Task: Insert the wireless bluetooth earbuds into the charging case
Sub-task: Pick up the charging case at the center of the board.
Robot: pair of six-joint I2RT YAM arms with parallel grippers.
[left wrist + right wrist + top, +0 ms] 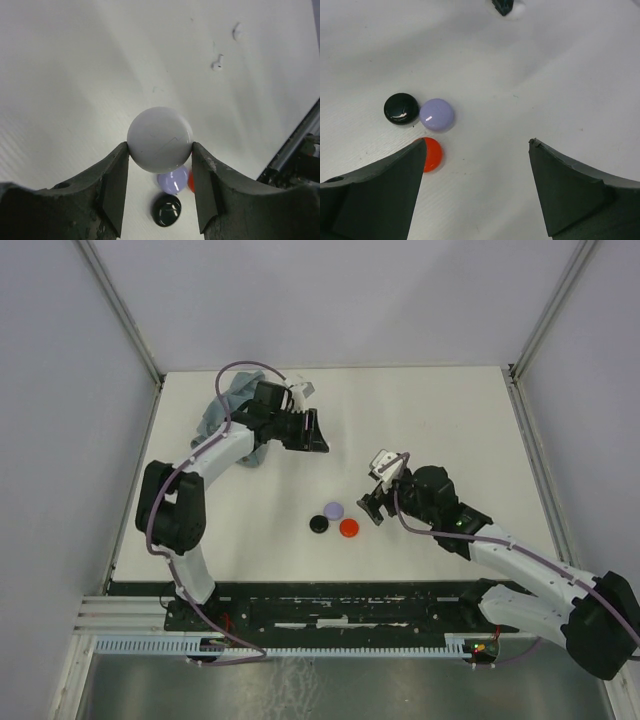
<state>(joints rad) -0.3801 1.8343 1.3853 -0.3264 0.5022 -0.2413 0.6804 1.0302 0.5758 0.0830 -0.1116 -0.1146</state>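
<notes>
My left gripper (pixel 160 146) is shut on a glossy white round charging case (pixel 160 132), pinched by its sides and held above the table. In the top view that gripper (pixel 316 433) hangs at the back left of centre and hides the case. Two tiny white earbuds (pixel 217 64) lie apart on the white table beyond it, the second one (pixel 237 32) farther off. My right gripper (pixel 477 144) stands open and empty over bare table; in the top view it (pixel 372 507) is just right of the coloured discs.
Three small round discs lie together mid-table: black (pixel 319 523), lavender (pixel 334 509), red (pixel 349 528). The red disc (pixel 432 154) is partly behind my right gripper's left finger. A grey cloth (pixel 222 412) is bunched at the back left. Walls ring the table (pixel 450 420).
</notes>
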